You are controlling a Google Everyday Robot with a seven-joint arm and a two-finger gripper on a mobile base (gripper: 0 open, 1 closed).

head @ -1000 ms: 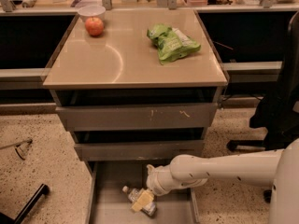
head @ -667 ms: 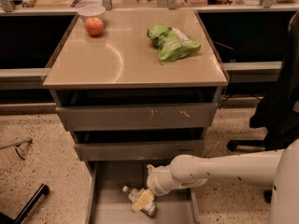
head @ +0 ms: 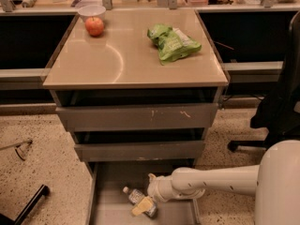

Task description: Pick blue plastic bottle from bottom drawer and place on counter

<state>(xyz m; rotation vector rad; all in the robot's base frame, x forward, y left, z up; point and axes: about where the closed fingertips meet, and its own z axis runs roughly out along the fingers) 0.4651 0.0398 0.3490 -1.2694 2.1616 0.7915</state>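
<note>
Little has shifted since the earlier frame: the arm sits perhaps a shade lower, the bottle where it lay; the counter (head: 117,64) fills the upper middle, bearing a green snack bag (head: 172,42) and a red apple (head: 94,26); the bottom drawer (head: 107,212) stands open at lower centre; the white arm (head: 220,181) reaches in from the lower right; its gripper (head: 146,201) is down at the blue plastic bottle (head: 135,196), lying on the drawer floor; it is open, not clenched. This looks like the grasp step; next comes a sure hold, then a lift clear of the upper drawers.
</note>
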